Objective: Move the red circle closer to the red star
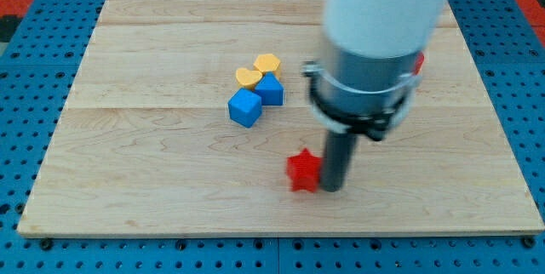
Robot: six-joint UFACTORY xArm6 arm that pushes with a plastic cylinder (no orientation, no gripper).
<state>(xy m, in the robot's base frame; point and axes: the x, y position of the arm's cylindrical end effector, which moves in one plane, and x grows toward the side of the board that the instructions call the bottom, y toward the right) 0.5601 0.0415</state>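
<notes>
A red star [302, 170] lies on the wooden board [153, 180] near the bottom middle. My tip [330, 188] stands right beside it on the view's right, touching or nearly touching it. A sliver of a red block [418, 64], probably the red circle, shows at the upper right, mostly hidden behind the arm's body [375, 44].
A yellow heart [248, 77] and a yellow hexagon [267, 64] sit above the middle, with a blue block [271, 89] and a blue cube [244, 108] just below them. The board rests on a blue pegboard [25, 70].
</notes>
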